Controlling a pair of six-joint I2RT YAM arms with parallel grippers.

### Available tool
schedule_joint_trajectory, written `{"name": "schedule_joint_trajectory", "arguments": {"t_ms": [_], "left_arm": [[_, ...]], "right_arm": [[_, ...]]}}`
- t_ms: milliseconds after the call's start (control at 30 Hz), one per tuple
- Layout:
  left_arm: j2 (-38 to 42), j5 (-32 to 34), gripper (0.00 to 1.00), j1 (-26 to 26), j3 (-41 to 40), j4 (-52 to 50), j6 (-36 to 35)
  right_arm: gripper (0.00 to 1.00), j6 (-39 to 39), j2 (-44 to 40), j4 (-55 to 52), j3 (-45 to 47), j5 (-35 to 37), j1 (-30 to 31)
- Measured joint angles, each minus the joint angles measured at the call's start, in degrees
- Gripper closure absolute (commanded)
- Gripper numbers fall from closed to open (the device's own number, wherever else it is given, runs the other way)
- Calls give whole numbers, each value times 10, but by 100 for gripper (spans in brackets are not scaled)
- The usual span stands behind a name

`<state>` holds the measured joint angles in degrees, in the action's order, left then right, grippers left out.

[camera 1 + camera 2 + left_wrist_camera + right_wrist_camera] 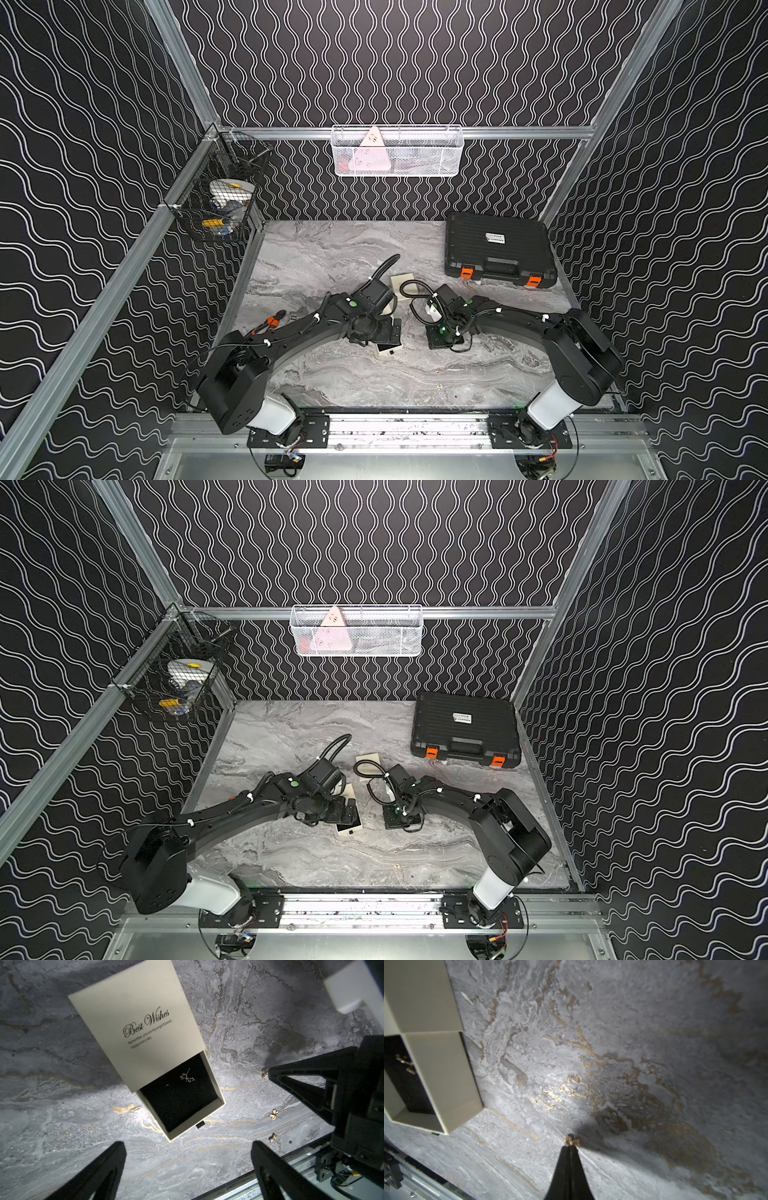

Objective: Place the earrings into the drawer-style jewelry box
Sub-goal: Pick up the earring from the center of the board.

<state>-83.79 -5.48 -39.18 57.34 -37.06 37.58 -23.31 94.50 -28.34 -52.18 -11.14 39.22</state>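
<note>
The cream drawer-style jewelry box (141, 1022) lies on the marble table, its black-lined drawer (178, 1103) pulled out. In both top views it shows partly under my left wrist (390, 348) (349, 827). One gold earring (187, 1078) lies inside the drawer. My right gripper (569, 1147) is shut, pinching a second earring (572, 1141) at its tips, just beside the drawer; the left wrist view also shows that earring (264, 1072). Two more earrings (273, 1114) (273, 1138) lie on the table nearby. My left gripper (187, 1142) hovers open over bare table before the drawer.
A black tool case (498, 249) sits at the back right. Another cream box (403, 284) lies behind the arms, and orange-handled pliers (270, 322) lie at the left. Wire baskets (397, 151) hang on the walls. A metal rail (409, 428) runs along the front edge.
</note>
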Motion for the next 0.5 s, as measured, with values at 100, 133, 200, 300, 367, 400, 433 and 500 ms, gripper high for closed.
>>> {"name": "schedule_joint_trajectory", "arguments": {"t_ms": [100,133,200,300,367,400,433,500], "left_arm": [[4,8,1,0,0,3,-4],[5,10,1,0,0,5,-6],[11,17,1,0,0,7,-17],[30,35,1,0,-4,17,-35],[52,49,1,0,-13,25,-50],[69,56,1,0,-20,32,-63],[85,59,1,0,-30,45,-73],[128,66,1,-1,-59,77,-102]], "right_arm": [[100,0,-3,0,1,-4,-4],[100,-1,-6,0,1,-6,-5],[100,-2,-16,0,1,-15,-11],[100,-5,-40,1,3,-46,-29],[100,-12,-60,8,8,-80,-48],[100,-14,-71,14,12,-102,-59],[100,-17,-82,19,14,-123,-68],[100,-29,-106,30,18,-169,-85]]}}
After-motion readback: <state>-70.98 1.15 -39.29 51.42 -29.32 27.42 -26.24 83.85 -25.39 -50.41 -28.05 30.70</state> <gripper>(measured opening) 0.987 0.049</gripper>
